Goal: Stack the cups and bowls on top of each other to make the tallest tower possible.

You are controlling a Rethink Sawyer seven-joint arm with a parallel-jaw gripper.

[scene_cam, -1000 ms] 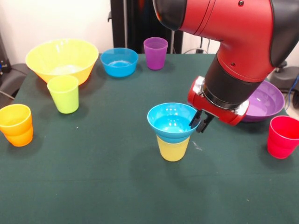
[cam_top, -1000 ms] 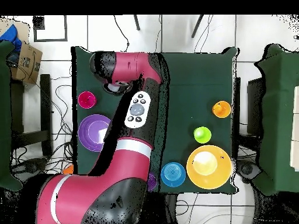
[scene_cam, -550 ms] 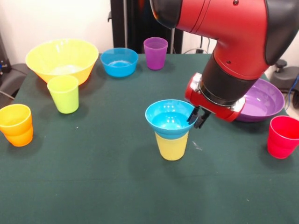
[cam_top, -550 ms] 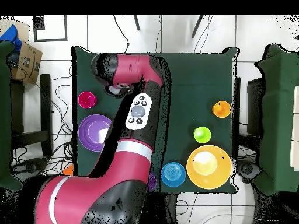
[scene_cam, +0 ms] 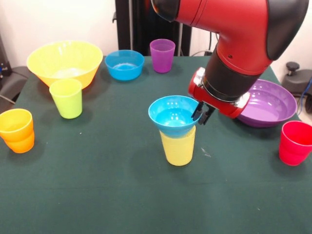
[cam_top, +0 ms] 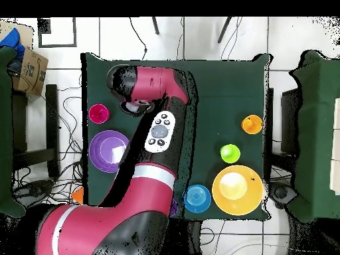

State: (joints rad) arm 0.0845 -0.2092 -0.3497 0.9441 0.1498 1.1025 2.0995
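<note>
At the centre of the front view the gripper pinches the right rim of a small blue bowl, its dark fingers pressed together on the plastic. Over the last second the bowl has come up and drifted left — it sat deep in the mouth of the yellow cup, and now it tilts, its base only just at the cup's rim. So the two-piece tower is being taken apart or reseated rather than added to; which one I cannot tell.

The other pieces are unmoved: a lime cup and orange cup at left, a big yellow bowl, a second blue bowl and a purple cup along the top, a purple bowl and red cup at right.
</note>
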